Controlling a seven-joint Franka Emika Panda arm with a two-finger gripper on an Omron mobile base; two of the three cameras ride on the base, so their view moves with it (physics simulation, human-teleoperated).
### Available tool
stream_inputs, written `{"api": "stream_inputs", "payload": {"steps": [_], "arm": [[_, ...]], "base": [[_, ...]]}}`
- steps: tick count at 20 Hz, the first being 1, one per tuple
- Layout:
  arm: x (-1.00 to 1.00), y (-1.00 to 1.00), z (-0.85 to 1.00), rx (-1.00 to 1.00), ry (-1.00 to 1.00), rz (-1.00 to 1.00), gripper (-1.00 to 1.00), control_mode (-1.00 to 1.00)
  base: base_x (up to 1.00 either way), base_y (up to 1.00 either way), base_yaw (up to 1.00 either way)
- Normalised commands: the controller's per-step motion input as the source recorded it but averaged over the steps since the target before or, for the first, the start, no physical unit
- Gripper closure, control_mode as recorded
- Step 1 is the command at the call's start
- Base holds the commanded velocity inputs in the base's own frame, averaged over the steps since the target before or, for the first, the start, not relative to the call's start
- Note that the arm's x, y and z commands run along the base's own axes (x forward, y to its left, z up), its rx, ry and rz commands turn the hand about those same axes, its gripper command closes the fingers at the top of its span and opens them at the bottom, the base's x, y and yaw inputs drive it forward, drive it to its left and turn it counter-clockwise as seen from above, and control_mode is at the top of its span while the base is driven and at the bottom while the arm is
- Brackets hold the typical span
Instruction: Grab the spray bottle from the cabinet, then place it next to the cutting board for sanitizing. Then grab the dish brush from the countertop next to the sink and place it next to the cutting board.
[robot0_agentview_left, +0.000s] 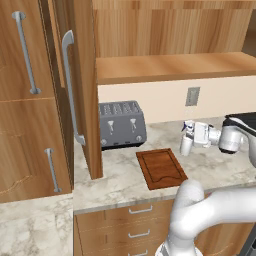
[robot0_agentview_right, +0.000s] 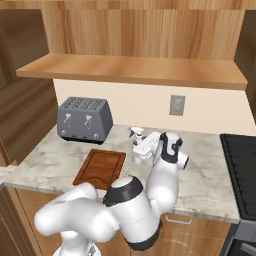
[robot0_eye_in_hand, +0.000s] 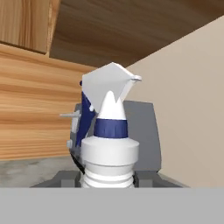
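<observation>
Claw clamped on the one spray bottle, upright over the worktop just right of the single cutting board. One grey toaster behind the board, one wall outlet above.

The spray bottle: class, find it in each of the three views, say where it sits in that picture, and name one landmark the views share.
Left base view: spray bottle right of centre, held in the gripper, beyond the cutting board's far right corner.
Right base view: centre, right of the board.
Hand view: centre, close up, nozzle on top.
Shared landmark: the grey toaster.
</observation>
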Motion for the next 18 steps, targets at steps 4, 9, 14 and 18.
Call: {"api": "stream_inputs", "payload": {"steps": [4,9,14,18], "arm": [[0.0,0.0,-0.48,0.0,0.01,0.0,1.0,-1.0],[0.0,0.0,-0.55,-0.01,-0.04,0.0,1.0,-1.0],[-0.03,0.02,-0.6,0.0,-0.07,0.0,1.0,-1.0],[0.0,0.01,-0.39,0.0,-0.01,0.0,-1.0,-1.0]], "base": [[0.0,0.0,0.0],[0.0,0.0,0.0],[0.0,0.0,0.0],[0.0,0.0,0.0]]}}
